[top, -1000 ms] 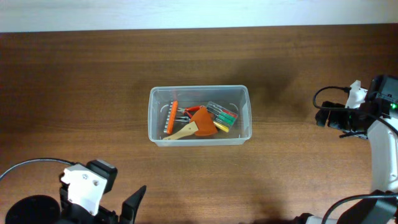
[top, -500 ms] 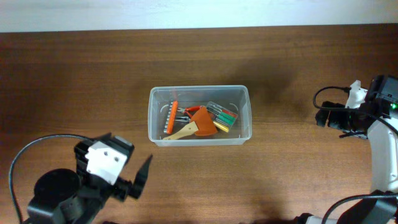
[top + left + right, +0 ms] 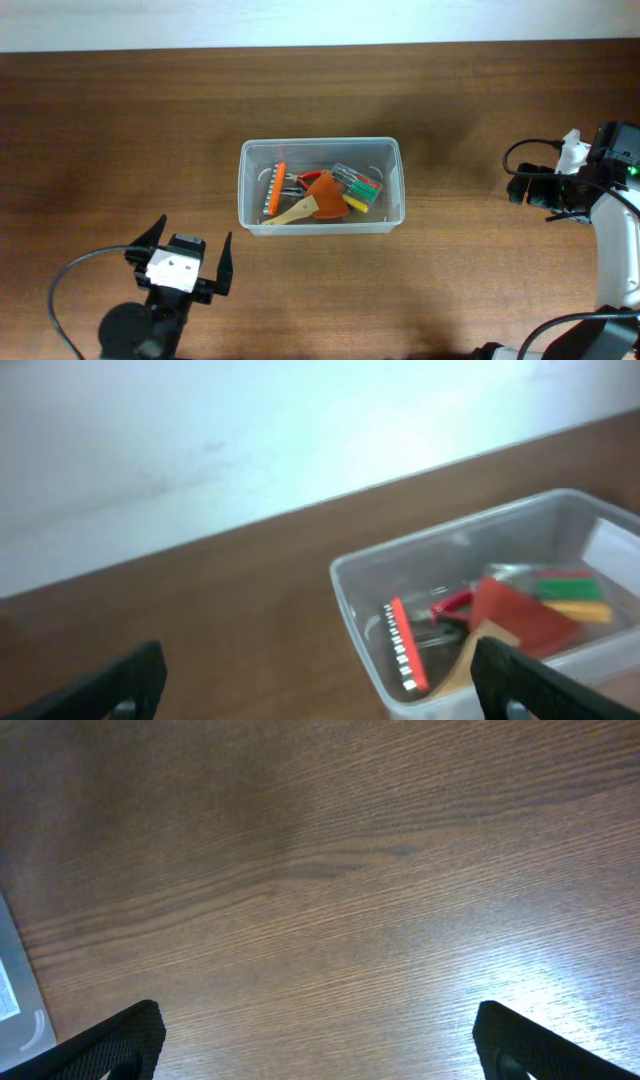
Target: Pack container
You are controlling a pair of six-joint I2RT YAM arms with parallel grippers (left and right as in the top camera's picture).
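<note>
1. The container [image 3: 243, 200] [image 3: 352, 610] sits at the middle of the worktop [image 3: 120, 120] [image 3: 330, 870], upright, long side running left to right.
2. Inside it lie hand tools: an orange bit strip [image 3: 272, 190] [image 3: 404, 645] at the left end, an orange scraper with a wooden handle [image 3: 322, 197] in the middle, and green and yellow pieces [image 3: 362, 188] at the right. A red-handled tool shows between strip and scraper (too small to name).
3. Container and contents lie as they did a second ago.
4. The left gripper [image 3: 196, 228] [image 3: 320, 660] stands near the container's front-left corner, apart from it, its fingers spread wide and holding nothing.
5. It has moved: a second ago it was low in the front-left corner, half a second ago it pointed sideways toward the container, and now it points toward the far edge.
6. The right gripper [image 3: 318, 1020] is also spread wide and empty over bare wood; the right arm [image 3: 600, 200] at the worktop's right edge has not shifted.
7. The worktop is dark brown wood with a clear grain — glare brightens one patch in the right wrist view.
8. A pale wall [image 3: 320, 20] [image 3: 250, 430] runs along its far edge.
</note>
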